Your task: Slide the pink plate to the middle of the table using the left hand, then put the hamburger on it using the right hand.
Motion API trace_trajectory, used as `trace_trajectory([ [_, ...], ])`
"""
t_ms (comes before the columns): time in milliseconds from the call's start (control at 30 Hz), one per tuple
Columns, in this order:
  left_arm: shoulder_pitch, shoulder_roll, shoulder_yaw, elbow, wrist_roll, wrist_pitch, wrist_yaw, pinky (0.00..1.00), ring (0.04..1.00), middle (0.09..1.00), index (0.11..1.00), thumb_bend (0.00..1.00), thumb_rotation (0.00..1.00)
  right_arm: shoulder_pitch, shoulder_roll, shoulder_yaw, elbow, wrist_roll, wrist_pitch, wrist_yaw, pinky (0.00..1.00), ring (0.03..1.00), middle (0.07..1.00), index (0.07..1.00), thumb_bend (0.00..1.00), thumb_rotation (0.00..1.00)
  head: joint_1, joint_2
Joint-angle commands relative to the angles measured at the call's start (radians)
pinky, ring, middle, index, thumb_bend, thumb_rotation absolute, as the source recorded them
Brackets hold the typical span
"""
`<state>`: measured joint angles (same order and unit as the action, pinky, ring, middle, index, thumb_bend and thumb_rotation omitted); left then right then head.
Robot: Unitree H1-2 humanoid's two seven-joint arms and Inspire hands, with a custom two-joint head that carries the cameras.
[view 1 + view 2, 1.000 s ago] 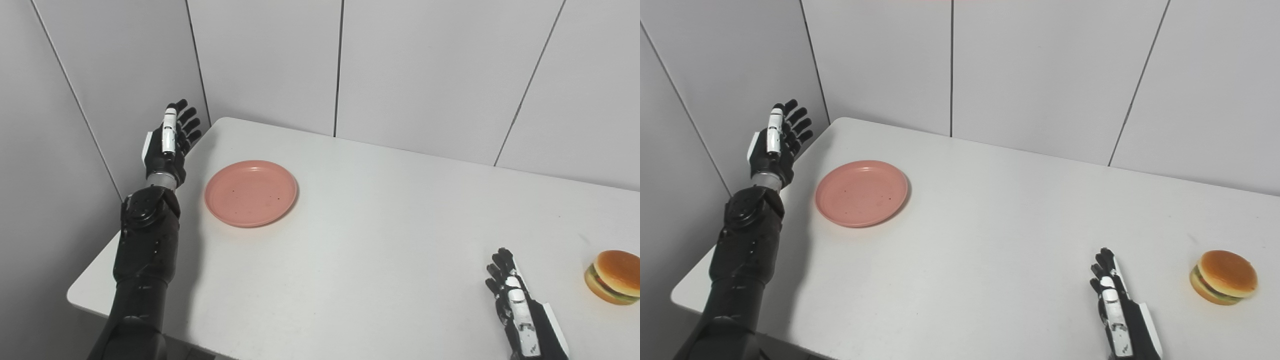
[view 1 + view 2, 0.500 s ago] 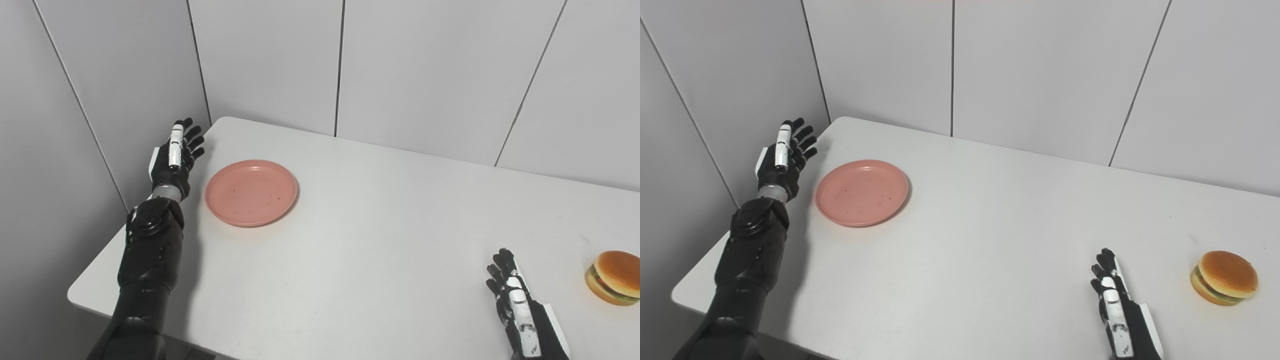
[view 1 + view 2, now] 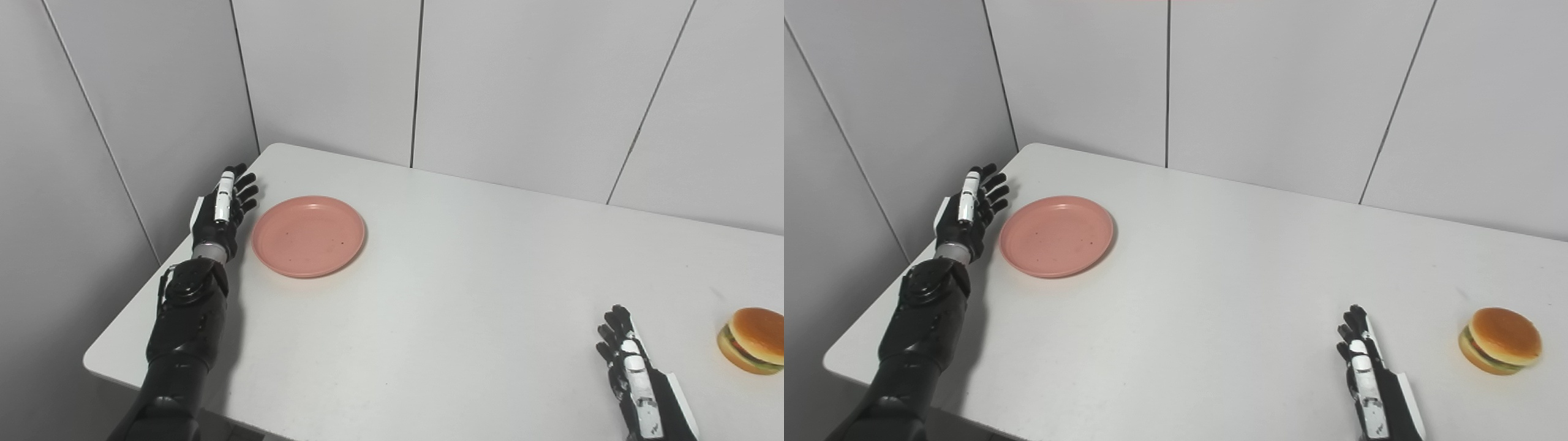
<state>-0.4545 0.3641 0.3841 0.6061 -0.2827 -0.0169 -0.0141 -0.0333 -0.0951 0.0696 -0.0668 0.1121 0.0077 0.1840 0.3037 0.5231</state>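
Note:
The pink plate [image 3: 308, 236] lies flat near the table's far left corner. My left hand [image 3: 222, 209] is open, edge-on with fingers stretched forward, just left of the plate's rim and apart from it. The hamburger [image 3: 751, 340] sits near the table's right edge. My right hand [image 3: 631, 373] is open and empty, low over the table at the front right, to the left of the hamburger.
The white table [image 3: 465, 282] stands in a corner of grey wall panels [image 3: 331, 73]. Its left edge runs close under my left arm. A wide bare stretch of tabletop lies between the plate and the hamburger.
My left hand has come down and moved right, from raised beside the wall to table level next to the plate's left rim. The plate, hamburger and right hand have not moved.

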Motion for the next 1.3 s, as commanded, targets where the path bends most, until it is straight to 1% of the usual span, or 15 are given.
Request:
trace_trajectory([
  [0,-0.025,0.016,0.003,-0.006,-0.008,-0.041,-0.008,0.89,0.879,0.875,0.856,0.36,1.00,-0.007,0.005,-0.002,-0.026,0.010,-0.013,0.004,1.00,0.988,0.999,1.000,0.17,1.00,0.001,0.001],
  [100,-0.021,0.009,-0.002,-0.001,0.003,-0.045,0.004,0.89,0.877,0.871,0.855,0.37,1.00,-0.005,0.007,-0.003,-0.035,0.014,-0.001,0.003,1.00,0.990,1.000,1.000,0.16,1.00,0.003,0.004],
  [233,-0.019,-0.004,-0.009,-0.010,0.012,-0.040,0.023,0.88,0.869,0.862,0.848,0.35,1.00,-0.007,0.006,-0.004,-0.028,0.016,-0.008,0.005,1.00,0.987,0.997,1.000,0.17,1.00,0.003,0.003],
  [300,-0.017,-0.010,-0.011,-0.009,0.009,-0.045,0.021,0.88,0.866,0.859,0.847,0.35,1.00,-0.008,0.006,-0.004,-0.024,0.019,-0.012,0.007,1.00,0.987,0.998,1.000,0.17,1.00,0.003,0.003],
  [467,0.003,-0.028,-0.037,-0.056,0.008,-0.028,0.005,0.89,0.879,0.874,0.858,0.35,1.00,-0.009,0.008,-0.001,-0.023,0.008,-0.011,0.002,1.00,0.985,0.996,1.000,0.17,1.00,-0.004,0.007],
  [633,0.010,-0.056,-0.063,-0.098,0.016,0.004,0.018,0.87,0.856,0.858,0.855,0.36,1.00,-0.011,0.010,0.001,-0.019,0.000,-0.022,0.000,1.00,0.980,0.991,0.996,0.17,1.00,-0.013,0.011],
  [733,0.009,-0.073,-0.076,-0.093,0.024,0.001,0.022,0.86,0.847,0.852,0.846,0.36,1.00,-0.012,0.010,0.000,-0.015,0.003,-0.032,0.004,1.00,0.979,0.991,0.995,0.16,1.00,-0.017,0.013],
  [933,0.011,-0.105,-0.092,-0.102,0.032,0.009,0.036,0.84,0.833,0.838,0.829,0.34,1.00,-0.013,0.012,0.002,-0.022,-0.002,-0.015,0.000,0.99,0.978,0.990,0.994,0.17,1.00,-0.024,0.020],
  [1067,0.014,-0.123,-0.101,-0.111,0.024,0.022,0.025,0.85,0.847,0.848,0.835,0.33,1.00,-0.014,0.010,0.005,-0.021,-0.015,-0.027,-0.001,0.98,0.974,0.989,0.993,0.17,1.00,-0.031,0.027],
  [1167,0.016,-0.139,-0.108,-0.117,0.016,0.037,0.018,0.86,0.857,0.856,0.843,0.34,1.00,-0.014,0.011,0.004,-0.024,-0.012,-0.021,0.001,0.99,0.979,0.993,0.996,0.18,1.00,-0.041,0.035],
  [1267,0.018,-0.155,-0.118,-0.123,0.014,0.044,0.009,0.85,0.851,0.855,0.848,0.34,1.00,-0.014,0.014,0.004,-0.031,-0.008,-0.010,-0.001,0.99,0.982,0.995,0.998,0.17,1.00,-0.046,0.041],
])
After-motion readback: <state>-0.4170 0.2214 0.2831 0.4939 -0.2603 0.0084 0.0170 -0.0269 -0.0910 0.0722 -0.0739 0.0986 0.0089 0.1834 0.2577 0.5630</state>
